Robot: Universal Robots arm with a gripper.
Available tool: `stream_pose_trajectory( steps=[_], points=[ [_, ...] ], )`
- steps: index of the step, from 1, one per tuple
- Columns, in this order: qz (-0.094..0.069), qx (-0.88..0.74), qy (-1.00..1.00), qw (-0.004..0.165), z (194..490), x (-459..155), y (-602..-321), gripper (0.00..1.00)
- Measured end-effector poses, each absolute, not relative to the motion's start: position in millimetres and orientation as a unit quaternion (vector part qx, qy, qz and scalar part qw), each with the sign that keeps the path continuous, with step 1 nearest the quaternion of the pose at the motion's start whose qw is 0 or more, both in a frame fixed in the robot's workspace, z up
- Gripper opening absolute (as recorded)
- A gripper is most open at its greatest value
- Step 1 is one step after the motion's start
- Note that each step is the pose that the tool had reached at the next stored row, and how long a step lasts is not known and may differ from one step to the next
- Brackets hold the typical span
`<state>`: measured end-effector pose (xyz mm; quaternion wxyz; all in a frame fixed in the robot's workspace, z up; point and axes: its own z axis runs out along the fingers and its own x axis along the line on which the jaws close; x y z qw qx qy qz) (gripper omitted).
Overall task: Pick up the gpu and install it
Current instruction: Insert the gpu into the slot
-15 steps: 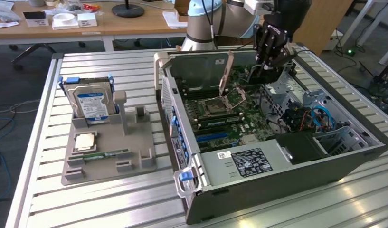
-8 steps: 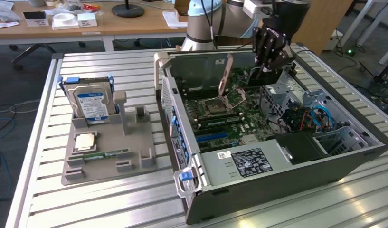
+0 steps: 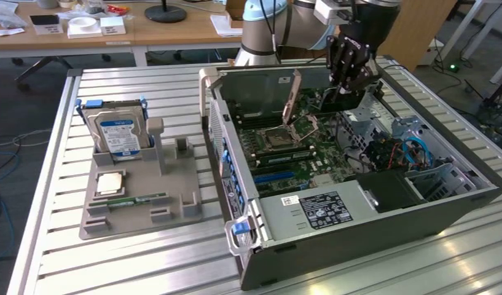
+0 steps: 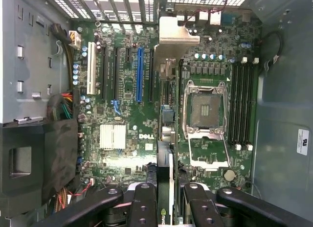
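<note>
The gpu [image 4: 165, 183] is a thin dark card that I see edge-on in the wrist view, running away from my fingers to its pale metal bracket [image 4: 178, 31]. My gripper [image 4: 166, 210] is shut on it, one black finger [image 4: 142, 207] on each side. In the exterior view my gripper [image 3: 349, 67] hangs over the back part of the open computer case [image 3: 357, 233], and the card's bracket [image 3: 294, 95] stands upright above the motherboard [image 3: 316, 153]. The card hovers over the board between the blue slot [image 4: 139, 75] and the open CPU socket [image 4: 205, 109]. Whether it touches a slot I cannot tell.
A grey parts holder [image 3: 140, 209] lies on the slatted table at the exterior view's left, with a hard drive [image 3: 118, 132], a processor [image 3: 110, 183] and a green memory stick [image 3: 136, 200]. Cables and a drive cage [image 3: 398, 147] fill the case's other end. A desk [image 3: 111, 34] stands behind.
</note>
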<state>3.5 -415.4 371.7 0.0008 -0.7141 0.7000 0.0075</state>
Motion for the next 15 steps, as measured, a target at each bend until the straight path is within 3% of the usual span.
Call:
stream_pose_trajectory(
  steps=[15],
  points=[
    [0.005, -0.714, 0.700, 0.004, 369.1, -1.1, -415.4, 0.26]
  ],
)
